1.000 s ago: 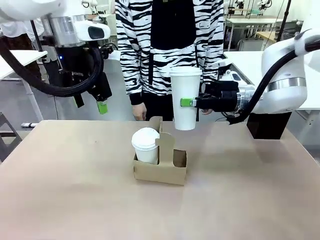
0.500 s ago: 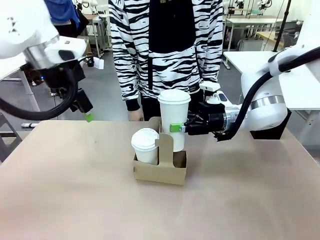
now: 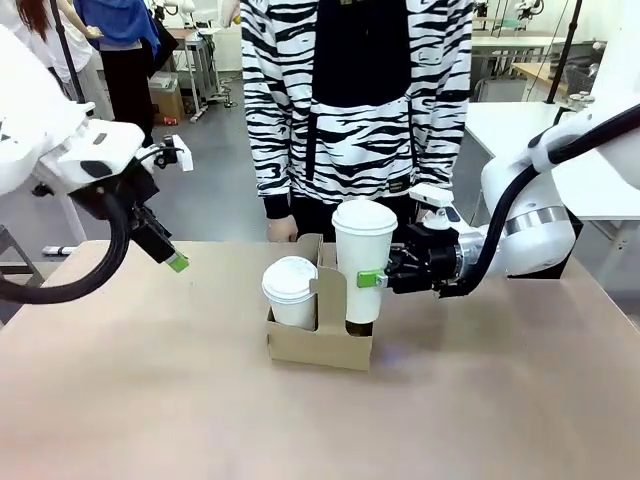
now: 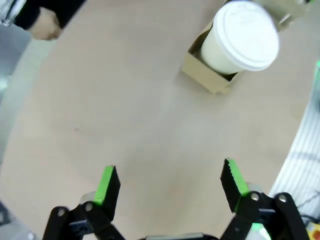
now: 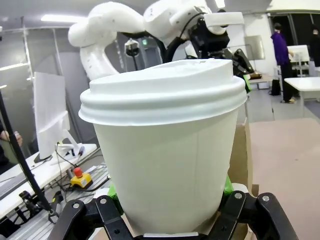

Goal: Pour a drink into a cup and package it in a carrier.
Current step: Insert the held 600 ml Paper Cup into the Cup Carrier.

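Two cups (image 3: 363, 258), one in the carrier (image 3: 320, 343)

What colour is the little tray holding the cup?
Plain brown cardboard; the carrier shows best in the front view.

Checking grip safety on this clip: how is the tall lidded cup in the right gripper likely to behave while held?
The cup looks like thin paper, so its wall may dent under the right gripper. Tall and narrow, it could tip if released before seating in the carrier. The domed lid should limit spills; its fill and weight cannot be judged.
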Available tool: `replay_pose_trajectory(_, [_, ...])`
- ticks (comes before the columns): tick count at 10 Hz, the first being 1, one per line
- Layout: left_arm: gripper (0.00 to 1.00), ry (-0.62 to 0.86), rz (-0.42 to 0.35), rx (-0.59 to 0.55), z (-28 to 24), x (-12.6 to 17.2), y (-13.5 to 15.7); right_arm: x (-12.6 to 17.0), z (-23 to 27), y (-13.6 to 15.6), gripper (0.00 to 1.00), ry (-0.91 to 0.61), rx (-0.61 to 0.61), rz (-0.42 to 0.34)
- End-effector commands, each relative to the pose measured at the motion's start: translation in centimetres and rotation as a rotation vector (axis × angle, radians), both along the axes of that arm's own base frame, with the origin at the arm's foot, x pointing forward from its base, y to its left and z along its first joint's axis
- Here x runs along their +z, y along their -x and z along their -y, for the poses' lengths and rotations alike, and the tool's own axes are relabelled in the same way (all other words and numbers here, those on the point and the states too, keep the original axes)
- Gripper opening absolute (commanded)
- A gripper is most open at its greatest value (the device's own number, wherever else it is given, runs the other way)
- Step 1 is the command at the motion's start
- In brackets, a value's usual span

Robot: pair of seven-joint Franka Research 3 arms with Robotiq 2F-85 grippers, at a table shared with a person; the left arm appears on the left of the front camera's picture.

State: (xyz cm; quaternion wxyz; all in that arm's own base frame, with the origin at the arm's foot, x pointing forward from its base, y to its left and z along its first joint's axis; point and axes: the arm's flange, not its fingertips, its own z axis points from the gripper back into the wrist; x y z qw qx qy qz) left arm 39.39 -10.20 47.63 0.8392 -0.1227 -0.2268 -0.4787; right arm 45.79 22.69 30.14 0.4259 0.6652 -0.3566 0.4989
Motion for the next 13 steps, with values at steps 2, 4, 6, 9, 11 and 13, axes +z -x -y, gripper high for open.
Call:
replay_pose_trajectory(2, [1.00, 0.121, -0.001, 0.006, -2.5, -2.2, -0.2, -2.6, -0.6, -1.2, 0.80, -0.048, 0.015, 0.030])
replay_pose_trajectory(4, [1.00, 0.088, -0.014, 0.015, -2.3, -1.5, -0.1, -4.0, -0.7, -1.6, 0.80, -0.045, -0.004, 0.051])
replay_pose_trajectory(6, [1.00, 0.088, -0.014, 0.015, -2.3, -1.5, -0.1, -4.6, -0.7, -1.1, 0.80, -0.012, -0.009, 0.074])
replay_pose_trajectory(9, [1.00, 0.088, -0.014, 0.015, -2.3, -1.5, -0.1, -5.7, -0.7, -0.7, 0.80, 0.070, 0.009, 0.117])
replay_pose_trajectory(11, [1.00, 0.088, -0.014, 0.015, -2.3, -1.5, -0.1, -6.3, -0.6, -0.5, 0.80, 0.112, 0.040, 0.123])
replay_pose_trajectory(13, [1.00, 0.088, -0.014, 0.015, -2.3, -1.5, -0.1, -6.0, -0.2, -0.5, 1.00, 0.169, 0.061, 0.149])
